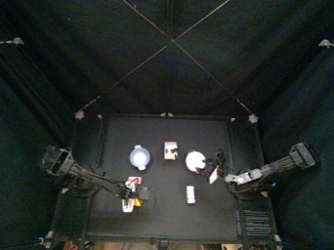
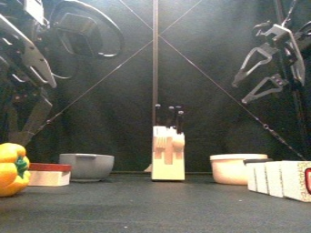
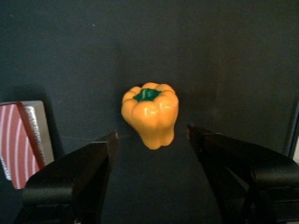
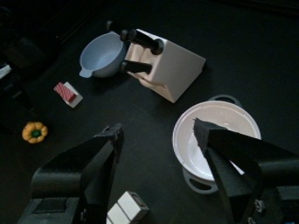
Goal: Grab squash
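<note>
Left tool [image 3: 149, 166] spread wide, squared up on the orange squash [image 3: 149, 115] lying at twelve o'clock on the desk [image 3: 222, 70], apparently to straddle it; striped box [image 3: 20, 140] at nine o'clock. Right tool [image 4: 158, 166] likewise spread, idle above the white bowl [image 4: 216, 133]; no readable writing anywhere.

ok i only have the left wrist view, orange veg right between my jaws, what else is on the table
Observer: The top view shows a white bowl on the right half, by the right gripper.
Operator: anything in the middle
Observer: A knife block stands at the centre, toward the back.
Operator: and my left side
Observer: A grey bowl sits behind the red-and-white box next to your orange vegetable.
Operator: right arm busy
Observer: No, the right gripper hangs open above the white bowl, holding nothing.
</note>
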Robot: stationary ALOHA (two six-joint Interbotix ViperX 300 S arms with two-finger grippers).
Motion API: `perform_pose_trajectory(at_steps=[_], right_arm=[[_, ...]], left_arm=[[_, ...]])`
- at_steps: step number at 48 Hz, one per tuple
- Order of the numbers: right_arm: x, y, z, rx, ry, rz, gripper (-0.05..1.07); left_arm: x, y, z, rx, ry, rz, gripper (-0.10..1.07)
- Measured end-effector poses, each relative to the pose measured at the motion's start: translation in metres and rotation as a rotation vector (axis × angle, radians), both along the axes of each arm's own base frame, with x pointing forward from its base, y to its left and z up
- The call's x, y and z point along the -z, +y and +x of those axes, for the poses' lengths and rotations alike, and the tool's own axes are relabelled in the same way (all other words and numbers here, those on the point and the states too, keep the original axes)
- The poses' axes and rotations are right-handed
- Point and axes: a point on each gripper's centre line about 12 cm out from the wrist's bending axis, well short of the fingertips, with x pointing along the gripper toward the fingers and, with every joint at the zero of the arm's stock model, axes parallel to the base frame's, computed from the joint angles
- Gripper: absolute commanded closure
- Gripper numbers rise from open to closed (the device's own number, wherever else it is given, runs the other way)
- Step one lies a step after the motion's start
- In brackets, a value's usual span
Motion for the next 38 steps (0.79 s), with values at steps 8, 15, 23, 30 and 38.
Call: perform_pose_trajectory(at_steps=[8,15,23,30,38], right_arm=[[0.000,0.000,0.000,0.001,0.000,-0.001,0.07],[0.000,0.000,0.000,0.000,-0.001,0.000,0.07],[0.000,0.000,0.000,0.000,0.000,0.000,0.07],[0.000,0.000,0.000,0.000,-0.001,0.000,0.07],[-0.001,0.000,0.000,0.001,-0.001,0.000,0.07]], left_arm=[[0.010,0.000,0.002,-0.012,0.020,0.004,0.01],[0.015,-0.002,0.005,-0.014,0.008,-0.002,0.01],[0.021,-0.003,0.008,-0.018,0.004,-0.004,0.01],[0.026,-0.003,0.009,-0.009,0.006,0.001,0.01],[0.030,-0.001,0.010,-0.016,0.015,0.004,0.01]])
